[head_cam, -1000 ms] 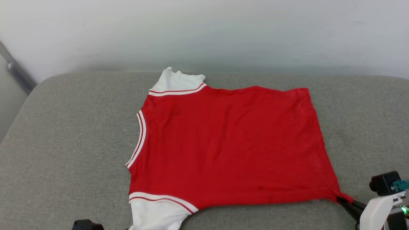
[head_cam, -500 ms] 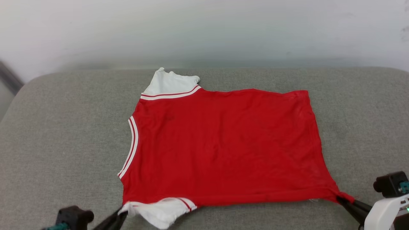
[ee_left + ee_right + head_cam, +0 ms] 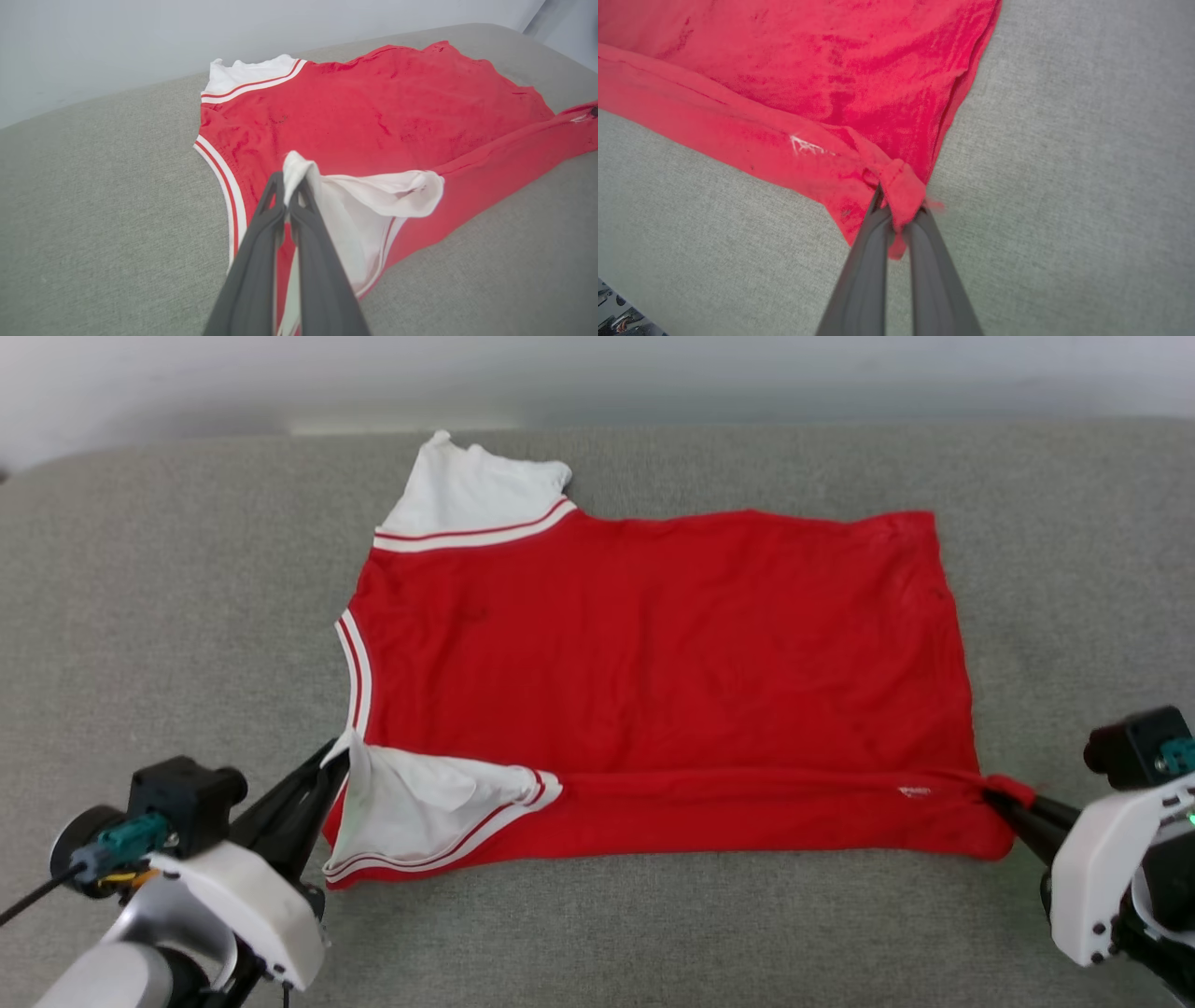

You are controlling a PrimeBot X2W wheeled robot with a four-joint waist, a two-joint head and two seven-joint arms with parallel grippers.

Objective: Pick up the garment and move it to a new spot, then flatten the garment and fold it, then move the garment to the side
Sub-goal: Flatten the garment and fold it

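The red jersey T-shirt (image 3: 653,644) lay spread across the middle of the head view on a grey fabric cushion (image 3: 159,597). Its plain red side faced up, with the collar toward the left of the frame and the hem toward the right. A pale wall (image 3: 597,369) ran along the top of the frame behind the cushion.

The far sleeve (image 3: 471,490), white with red-and-white striped trim, lay flat at the shirt's upper left corner. The striped collar trim (image 3: 355,663) curved down the shirt's left edge. Along the bottom of the shirt a long strip of red cloth was turned over onto the body, leaving a nearly straight fold line across the lower middle of the frame.

The left gripper (image 3: 334,758) sat at the lower left, its dark fingers drawn narrow and pinching a corner of the near sleeve (image 3: 420,812). In the left wrist view a tuft of white cloth stood above the fingertips. The sleeve hung open behind them, showing its inside.

The right gripper (image 3: 991,798) reached in from the lower right edge, its fingers squeezed together on the shirt's lower right hem corner. In the right wrist view the red cloth was bunched into a small knot over the tips. A small white mark (image 3: 913,791) showed on the turned strip just left of that pinch.
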